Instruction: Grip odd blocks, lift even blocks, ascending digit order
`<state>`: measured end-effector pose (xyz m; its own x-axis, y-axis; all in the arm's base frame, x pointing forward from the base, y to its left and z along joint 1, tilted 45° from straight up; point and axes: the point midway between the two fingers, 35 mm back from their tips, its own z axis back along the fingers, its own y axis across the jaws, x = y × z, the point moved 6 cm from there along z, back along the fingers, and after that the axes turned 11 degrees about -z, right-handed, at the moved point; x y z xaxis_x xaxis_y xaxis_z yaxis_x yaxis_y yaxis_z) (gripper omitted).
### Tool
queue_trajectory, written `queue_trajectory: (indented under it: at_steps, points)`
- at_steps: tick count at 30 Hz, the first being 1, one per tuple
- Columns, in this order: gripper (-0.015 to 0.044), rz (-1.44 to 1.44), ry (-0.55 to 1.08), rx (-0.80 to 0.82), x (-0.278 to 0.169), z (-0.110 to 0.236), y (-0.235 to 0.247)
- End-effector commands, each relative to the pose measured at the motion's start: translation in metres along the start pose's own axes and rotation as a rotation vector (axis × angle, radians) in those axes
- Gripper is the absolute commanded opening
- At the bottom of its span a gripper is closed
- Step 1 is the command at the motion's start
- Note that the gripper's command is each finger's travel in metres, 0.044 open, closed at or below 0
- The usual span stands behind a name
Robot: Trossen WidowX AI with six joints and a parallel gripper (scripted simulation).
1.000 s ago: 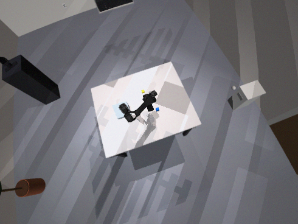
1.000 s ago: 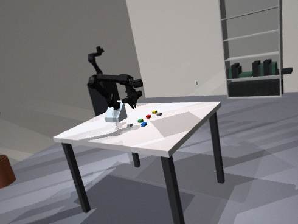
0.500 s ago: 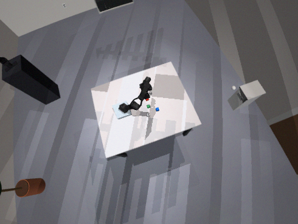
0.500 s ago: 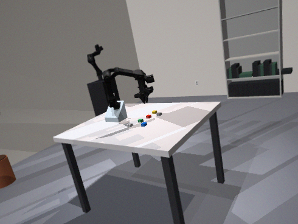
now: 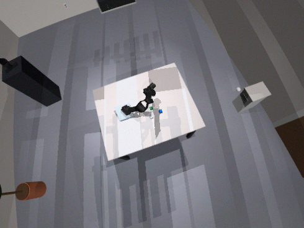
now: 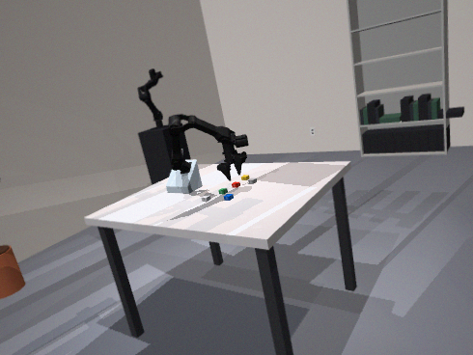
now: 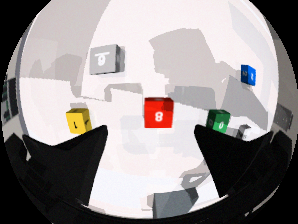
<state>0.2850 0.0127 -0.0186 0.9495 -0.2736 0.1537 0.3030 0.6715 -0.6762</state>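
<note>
My gripper point(image 6: 235, 177) point(image 7: 152, 130) is open and empty, above the table near the red and yellow blocks. A red block point(image 6: 236, 184) point(image 7: 158, 113) showing 8 appears centrally, beyond the fingertips. A yellow block point(image 6: 245, 177) point(image 7: 78, 120) showing 1 is by the left fingertip. A green block point(image 5: 151, 108) point(image 6: 223, 191) point(image 7: 218, 121) showing 0 is by the right one. A grey block point(image 6: 252, 181) point(image 7: 105, 60) has an underlined digit, seemingly an upside-down 9. A blue block point(image 5: 160, 111) point(image 6: 229, 197) point(image 7: 248, 75) shows 2. Another grey block point(image 6: 206, 198) point(image 7: 244, 131) has an unreadable digit.
The table point(image 5: 115, 145) point(image 6: 309, 193) carries the arm's pale blue base point(image 5: 119, 115) point(image 6: 179, 185) on one side. The arm hides some blocks in the top view. A black pedestal point(image 5: 32, 82) point(image 6: 153, 154) stands away from the table.
</note>
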Motion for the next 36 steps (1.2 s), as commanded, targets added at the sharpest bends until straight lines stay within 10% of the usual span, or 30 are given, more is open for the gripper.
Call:
queue_trajectory:
  at_steps: [1, 20, 31, 36]
  points:
    - [0.04, 0.006, 0.002, -0.006, -0.001, -0.007, -0.001]
    - [0.04, 0.006, 0.001, -0.008, -0.001, -0.035, -0.002]
    - [0.012, 0.006, 0.001, -0.008, -0.001, -0.035, -0.002]
    - [0.012, 0.006, 0.001, -0.008, -0.001, -0.035, -0.002]
